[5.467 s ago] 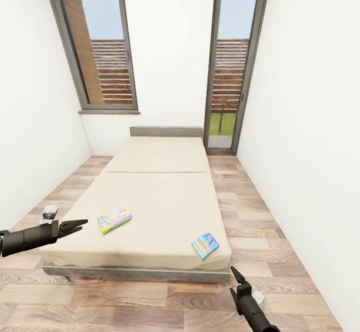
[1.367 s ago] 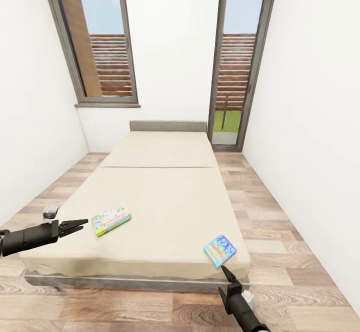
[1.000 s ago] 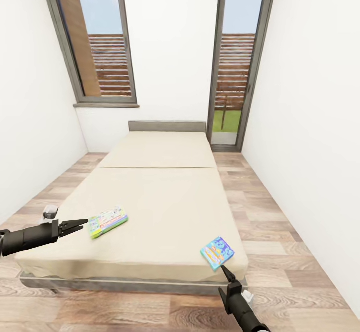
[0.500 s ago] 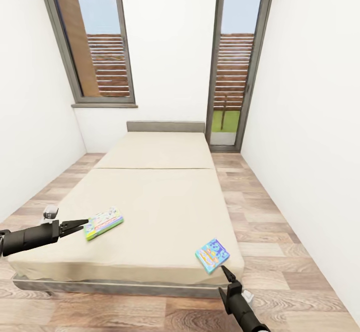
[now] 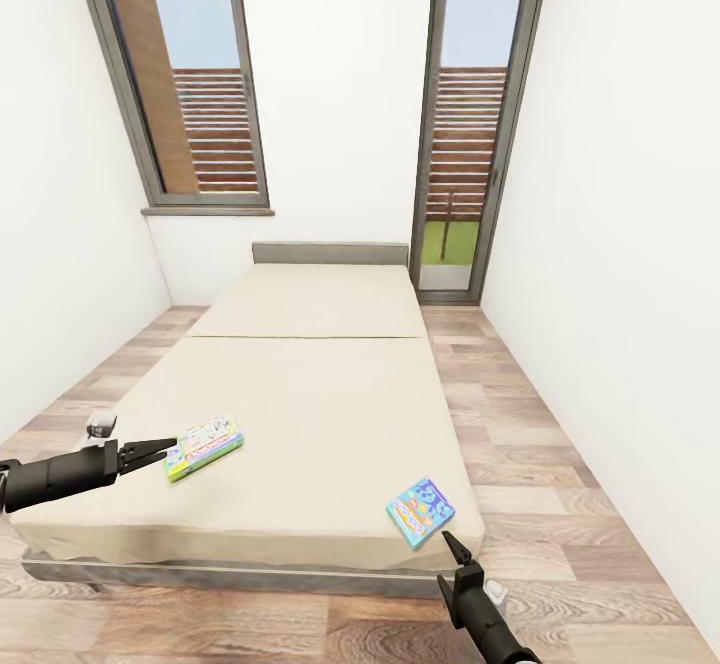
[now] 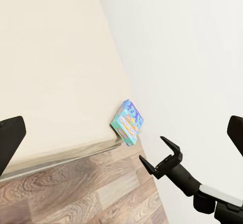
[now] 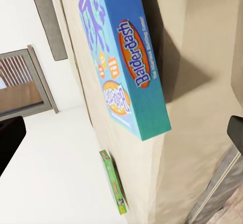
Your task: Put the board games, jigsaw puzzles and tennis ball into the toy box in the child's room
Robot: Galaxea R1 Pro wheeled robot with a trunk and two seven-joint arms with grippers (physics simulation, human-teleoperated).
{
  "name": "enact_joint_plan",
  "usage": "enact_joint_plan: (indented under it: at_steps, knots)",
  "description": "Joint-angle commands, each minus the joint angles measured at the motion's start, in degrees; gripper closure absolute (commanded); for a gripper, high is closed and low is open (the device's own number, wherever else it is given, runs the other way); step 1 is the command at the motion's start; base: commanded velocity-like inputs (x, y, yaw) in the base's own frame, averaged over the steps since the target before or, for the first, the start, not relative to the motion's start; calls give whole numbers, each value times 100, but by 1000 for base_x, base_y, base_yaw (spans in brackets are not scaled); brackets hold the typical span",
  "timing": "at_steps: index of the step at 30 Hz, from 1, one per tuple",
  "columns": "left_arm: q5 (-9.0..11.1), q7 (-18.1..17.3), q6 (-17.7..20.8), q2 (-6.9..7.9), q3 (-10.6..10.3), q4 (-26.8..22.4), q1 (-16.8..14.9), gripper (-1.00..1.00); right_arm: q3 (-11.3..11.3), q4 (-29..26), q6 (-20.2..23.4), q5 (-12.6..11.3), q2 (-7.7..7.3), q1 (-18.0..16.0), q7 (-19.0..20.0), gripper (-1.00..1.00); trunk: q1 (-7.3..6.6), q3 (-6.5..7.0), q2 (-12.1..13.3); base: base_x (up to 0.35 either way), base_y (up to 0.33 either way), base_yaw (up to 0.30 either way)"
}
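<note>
I am standing at the foot of the bed (image 5: 320, 414), and both board games lie on the beige mattress near this end. The green board game (image 5: 204, 447) is on my left side, flat, and the tips of the left gripper (image 5: 152, 450) are just beside its near edge, not touching as far as I can judge. The blue board game (image 5: 420, 511), with "Balderdash" printed on it, sits close to the right front corner of the mattress, and the right gripper (image 5: 455, 548) points up at it from just below the mattress edge. In the left wrist view the right gripper's jaws stand apart, so it is open and holds nothing. The left gripper's fingers stand wide apart and empty, so it is open. My worry is the blue box: it lies very near the corner, so if I come in too low or push forward before the jaws are around it, I think it can slide away on the soft cloth or tip off the edge to the wooden floor (image 5: 560, 464). The box is also flat, so the fingers may catch the mattress instead of it.
</note>
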Motion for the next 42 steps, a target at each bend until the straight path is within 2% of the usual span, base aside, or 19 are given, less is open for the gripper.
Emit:
enact_joint_plan:
  at_steps: [1,8,24,42]
  knots:
    - [-60,-53,59,-2,11,-4,-5,-100,-20,-1,51,-44,3,-3,3,-100,-1,-5,-3,0,-2,0]
    - [-60,-54,67,-2,15,-4,-5,-100,-20,0,50,-44,3,-3,3,-100,-1,-5,-3,0,0,0]
    - [-60,-54,68,-2,7,-4,-5,-100,-20,0,50,-44,3,-3,3,-100,351,-293,-644,0,0,0]
    - [-60,-55,67,-2,15,-4,-5,-100,-20,0,50,-44,8,-3,3,-100,351,-293,-644,11,26,0]
